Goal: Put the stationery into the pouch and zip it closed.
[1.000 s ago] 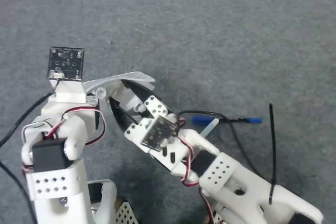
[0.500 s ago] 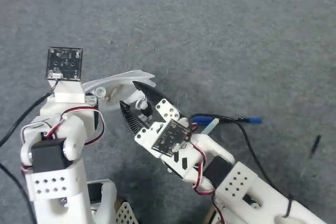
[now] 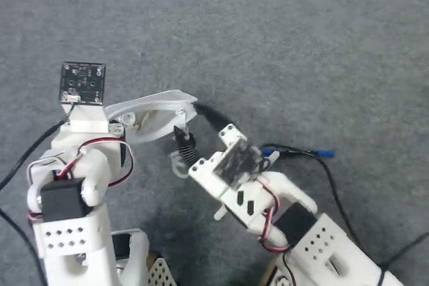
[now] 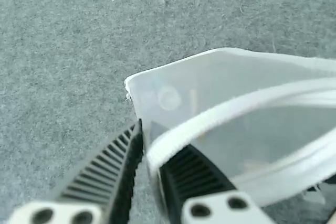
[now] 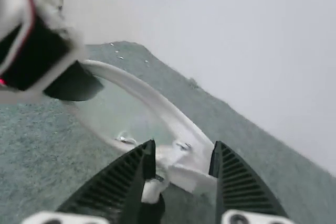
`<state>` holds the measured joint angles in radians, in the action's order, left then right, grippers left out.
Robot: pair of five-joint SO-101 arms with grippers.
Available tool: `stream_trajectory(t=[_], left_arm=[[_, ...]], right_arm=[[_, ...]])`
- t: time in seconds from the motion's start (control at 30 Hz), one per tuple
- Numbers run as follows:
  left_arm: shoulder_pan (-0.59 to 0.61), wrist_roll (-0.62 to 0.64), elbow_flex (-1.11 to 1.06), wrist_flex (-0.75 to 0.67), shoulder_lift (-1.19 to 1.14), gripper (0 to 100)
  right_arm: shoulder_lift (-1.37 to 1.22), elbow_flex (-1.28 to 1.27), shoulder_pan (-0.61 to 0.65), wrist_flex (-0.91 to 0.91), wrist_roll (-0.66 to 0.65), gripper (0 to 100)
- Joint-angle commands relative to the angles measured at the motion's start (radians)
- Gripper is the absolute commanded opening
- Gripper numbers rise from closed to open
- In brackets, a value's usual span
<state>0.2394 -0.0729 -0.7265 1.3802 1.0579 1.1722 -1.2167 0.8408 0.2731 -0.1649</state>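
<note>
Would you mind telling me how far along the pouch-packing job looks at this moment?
Done: the translucent white zip pouch is held up with its mouth gaping. In hand: the left gripper is clamped on one end, the right gripper open astride the other end. Left: the blue pen lies on the grey carpet outside the pouch, so packing and zipping remain.

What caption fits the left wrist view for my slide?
Left end effector pinching the rim of the open pouch over grey carpet.
</note>
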Motion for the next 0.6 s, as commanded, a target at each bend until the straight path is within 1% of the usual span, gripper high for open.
stream_trajectory(t=[0.0,0.17,0.27,0.4,0.57], left_arm=[[0.002,-0.006,0.013,-0.041,-0.005,1],[0.002,-0.006,0.013,-0.041,-0.005,1],[0.002,-0.006,0.013,-0.041,-0.005,1],[0.002,-0.006,0.013,-0.041,-0.005,1],[0.002,-0.006,0.012,-0.041,-0.005,1]], right_arm=[[0.045,0.123,-0.05,0.147,0.064,17.7],[0.047,0.178,-0.09,0.285,0.117,17.7],[0.047,0.181,-0.104,0.329,0.124,17.7],[0.047,0.183,-0.153,0.404,0.166,17.7],[0.039,0.183,-0.196,0.478,0.184,17.7]])
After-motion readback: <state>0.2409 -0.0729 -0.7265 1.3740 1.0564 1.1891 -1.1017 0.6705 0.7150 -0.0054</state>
